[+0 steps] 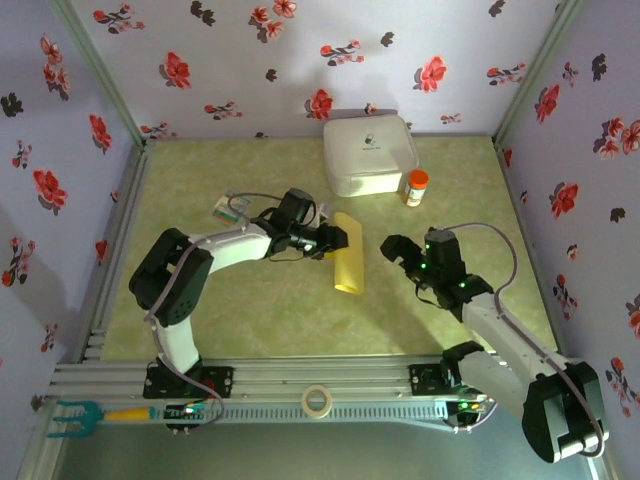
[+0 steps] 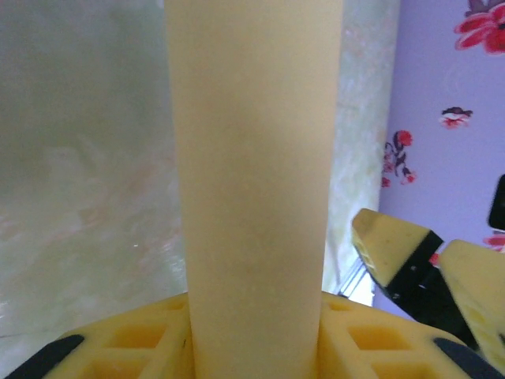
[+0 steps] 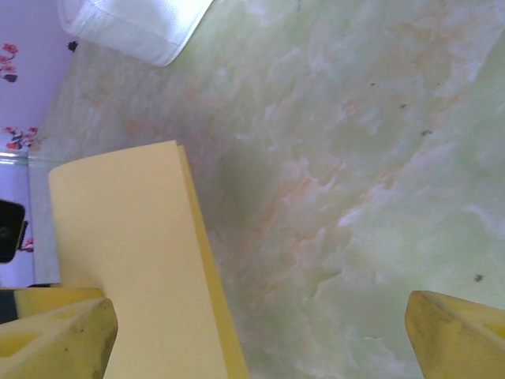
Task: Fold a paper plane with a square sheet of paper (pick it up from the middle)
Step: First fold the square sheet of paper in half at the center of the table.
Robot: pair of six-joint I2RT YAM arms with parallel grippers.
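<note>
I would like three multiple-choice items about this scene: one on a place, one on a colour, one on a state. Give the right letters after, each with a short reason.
1. Where does the white box stand?
A. at the far side of the table, near the back wall
B. between the arm bases
C. on top of the paper

2. What colour is the folded paper?
A. teal
B. red
C. yellow

3. In what state is the right pincer?
A. shut on the box
B. open
C. shut on the paper

Key: 1 A, the box sits beyond the paper, close to the wall; 2 C, both wrist views show it yellow; 3 B, its fingers stand wide apart and grip nothing.
</note>
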